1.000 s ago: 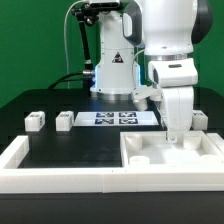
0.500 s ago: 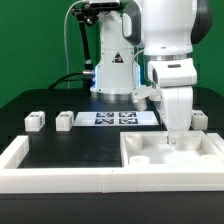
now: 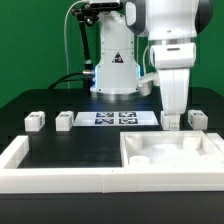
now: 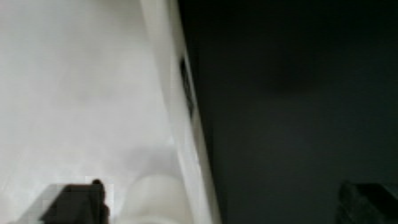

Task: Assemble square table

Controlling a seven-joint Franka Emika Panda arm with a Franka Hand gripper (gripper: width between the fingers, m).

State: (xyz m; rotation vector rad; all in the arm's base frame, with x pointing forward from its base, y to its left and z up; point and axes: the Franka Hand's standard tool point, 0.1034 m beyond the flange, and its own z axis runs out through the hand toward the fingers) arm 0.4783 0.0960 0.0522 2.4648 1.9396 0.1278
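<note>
The white square tabletop [image 3: 176, 158] with a raised rim lies at the front of the exterior view's right. My gripper [image 3: 171, 122] hangs over its far rim, fingers pointing down. In the wrist view the gripper [image 4: 222, 205] is open, and its two dark fingertips [image 4: 75, 203] stand wide apart, with nothing held between them. They straddle the panel's edge [image 4: 185, 120], with white panel on one side and black table [image 4: 302, 110] on the other. Small white leg blocks sit at the exterior view's left [image 3: 35, 121], next to it [image 3: 65, 120], and right of the gripper [image 3: 197, 119].
The marker board [image 3: 120, 118] lies behind the tabletop, in front of the robot's base [image 3: 113, 70]. A long white rail [image 3: 40, 168] borders the black surface along the front and the exterior view's left.
The gripper has risen out of the tabletop's hollow and moved toward its far rim. The tabletop and leg blocks have not moved.
</note>
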